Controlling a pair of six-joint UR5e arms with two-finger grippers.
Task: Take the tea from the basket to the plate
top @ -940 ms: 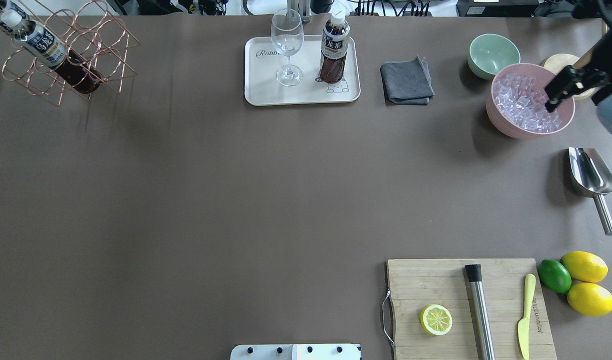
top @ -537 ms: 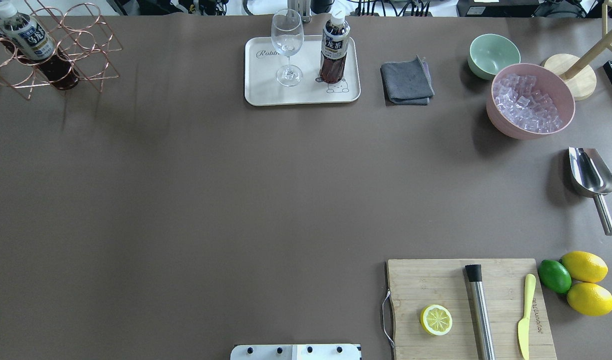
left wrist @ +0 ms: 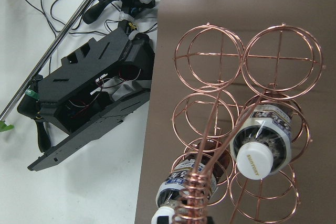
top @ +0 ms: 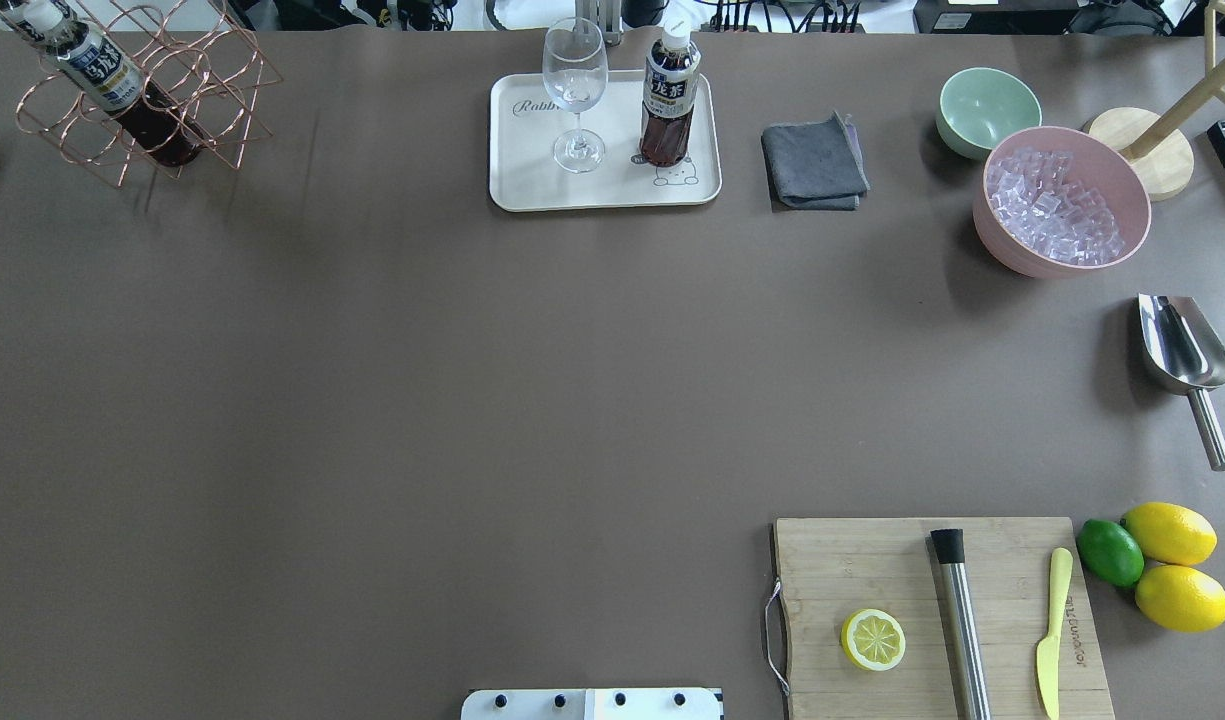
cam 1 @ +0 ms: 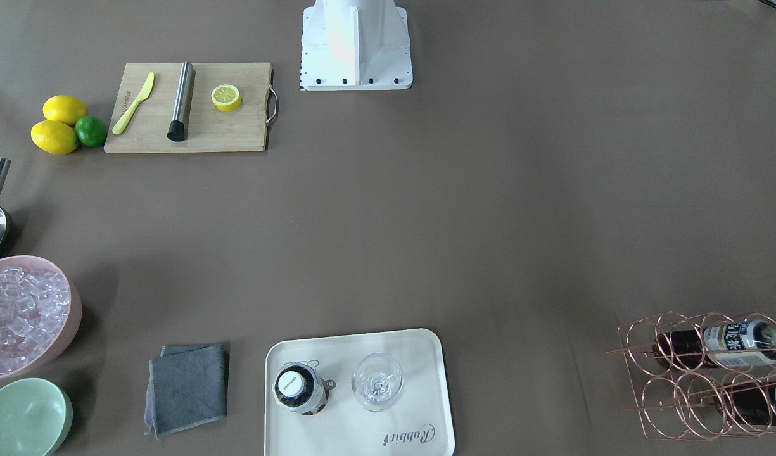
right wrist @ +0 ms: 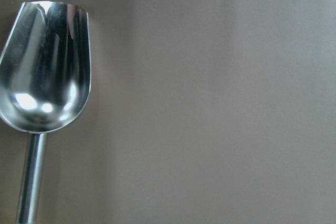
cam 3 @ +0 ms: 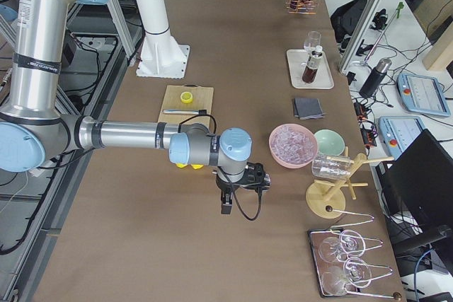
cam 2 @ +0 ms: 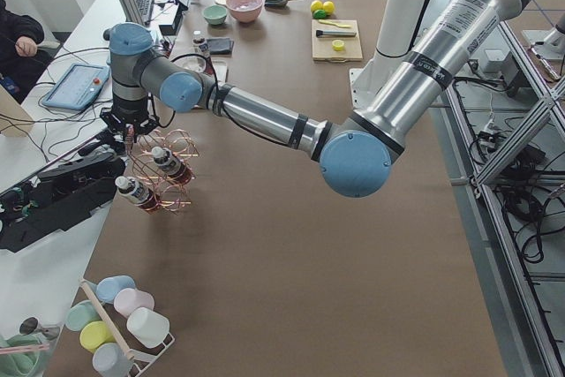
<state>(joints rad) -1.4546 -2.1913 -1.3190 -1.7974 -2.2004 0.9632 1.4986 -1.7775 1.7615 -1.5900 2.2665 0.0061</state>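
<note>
Left gripper (cam 2: 130, 130) at the basket (top: 207, 85) handle, holding it; one tea (top: 669, 100) already stands on the plate (top: 532, 190), the transfer apparently done, two bottles (left wrist: 260, 148) sitting in cells.

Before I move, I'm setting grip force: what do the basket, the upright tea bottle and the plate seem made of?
The basket: thin metal wire, shiny rose-gold finish, glinting rings. The tea bottle: probably clear plastic; dark liquid shows through, white cap, printed label. The plate: matte cream, maybe melamine or ceramic; the look leaves it open.
</note>
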